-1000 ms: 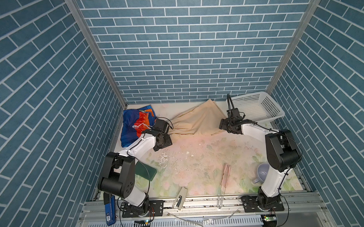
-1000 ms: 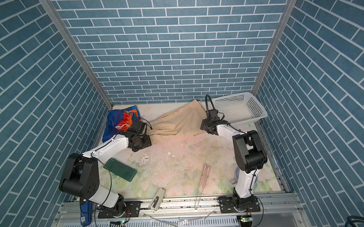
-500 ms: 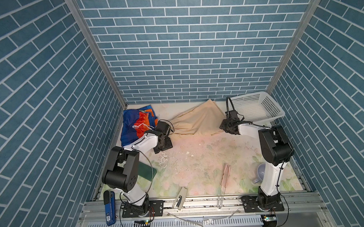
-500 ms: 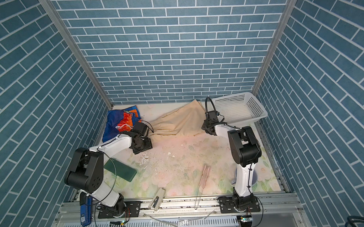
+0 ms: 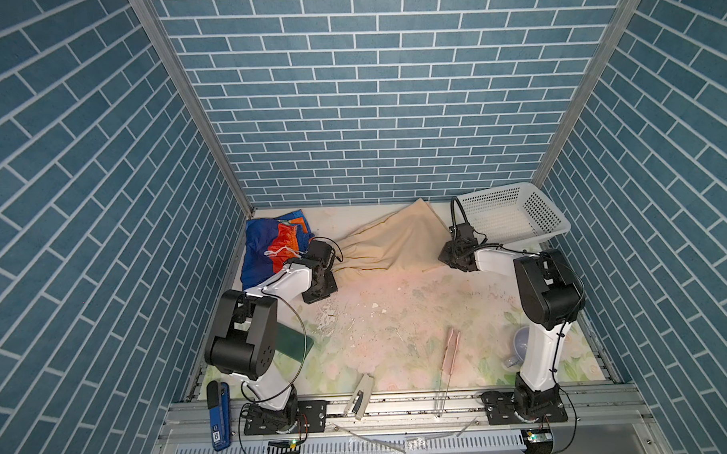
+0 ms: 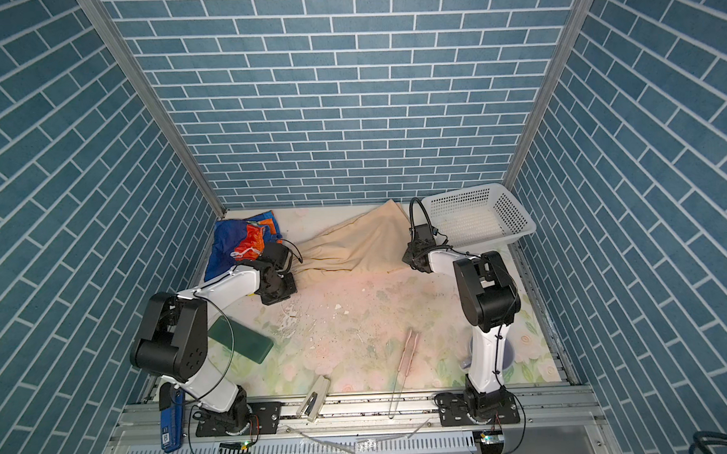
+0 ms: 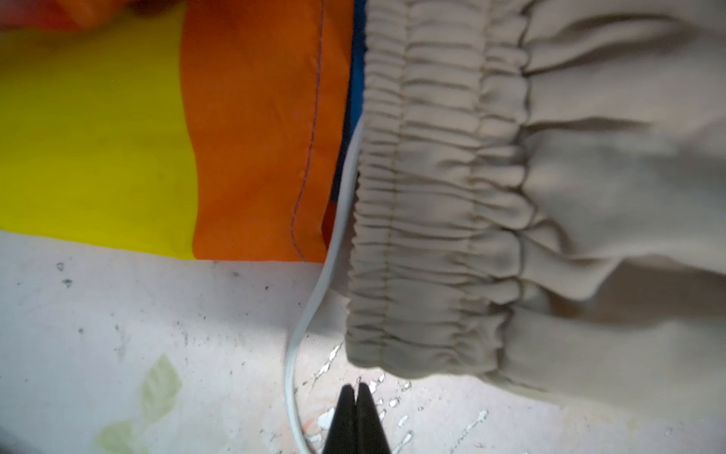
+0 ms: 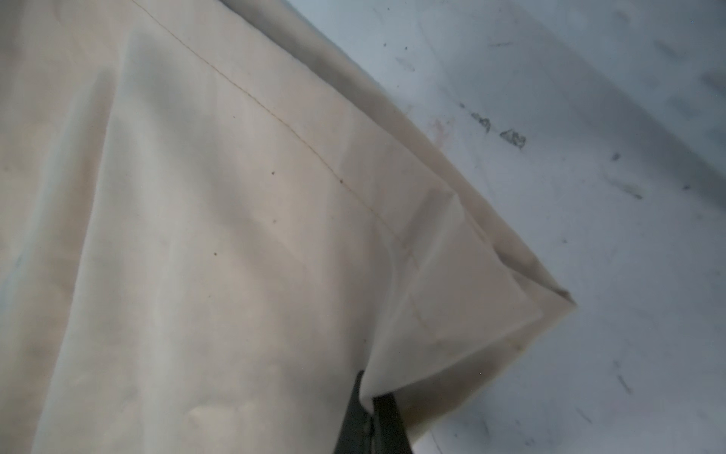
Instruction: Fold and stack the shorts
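Note:
The beige shorts (image 5: 395, 239) (image 6: 360, 244) lie spread at the back middle of the table. Their gathered waistband (image 7: 432, 196) points left, with a white drawstring (image 7: 314, 298) trailing beside it. The rainbow-striped shorts (image 5: 271, 243) (image 6: 237, 240) (image 7: 255, 137) lie crumpled at the back left. My left gripper (image 5: 328, 279) (image 6: 286, 280) (image 7: 355, 389) is shut on nothing. Its tips rest on the table just short of the waistband corner. My right gripper (image 5: 446, 258) (image 6: 409, 257) (image 8: 371, 408) is shut on the beige shorts' hem corner, which is pinched between the jaws.
A white mesh basket (image 5: 555, 217) stands at the back right, close behind the right gripper. Nearer the front lie a green pad (image 5: 293, 342), pink tongs (image 5: 449, 354), a stapler (image 5: 361, 396), a pale cup (image 5: 522, 343) and a blue tool (image 5: 217, 412).
Both grippers have gone from open to shut: the right one on the beige hem corner, the left one on nothing. Both arms' elbows have shifted slightly towards the back.

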